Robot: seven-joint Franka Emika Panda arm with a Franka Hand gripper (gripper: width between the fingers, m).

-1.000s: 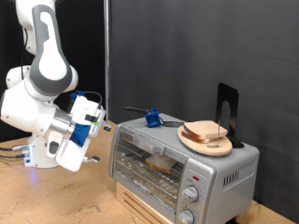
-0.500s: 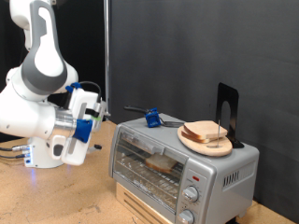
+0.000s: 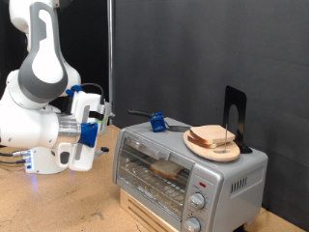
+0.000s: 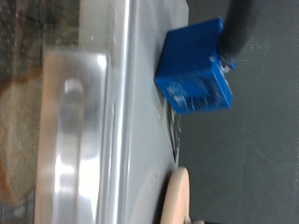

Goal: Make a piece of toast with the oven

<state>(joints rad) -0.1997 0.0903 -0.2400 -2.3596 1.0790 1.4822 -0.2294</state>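
The oven [image 3: 188,166] sits on the worktop [image 3: 58,208] w/ its glass door shut, and the piece of toast [image 3: 168,167] lies inside on the wire rack, seen through the glass as a pale-brown slab behind the door's silver handle [image 4: 75,112]. On the oven's roof, toward the exterior view's right, a round wooden plate [image 3: 212,145] carries more bread slices; toward the roof's back edge sits a small blue block [image 3: 155,122] w/ a dark handle, and a black upright stand [image 3: 234,114] is at the roof's far right corner.

The gripper [image 3: 100,118] hangs off the oven's left end in the exterior view, near the top left corner but apart from it – no contact w/ door, handle or roof. Nothing shows between the fingers. Whether they're spread or together: fully spread.

Key relation: from the fingers, the toast lies to the exterior view's right and lower, behind the shut glass, so the door handle stands between them and the slice. Handle's long axis runs along the oven's front, along the door's top edge. Wrist view looks across the oven's top and front edge, w/ handle, blue block and plate rim all in shot, toast a blur under the glass
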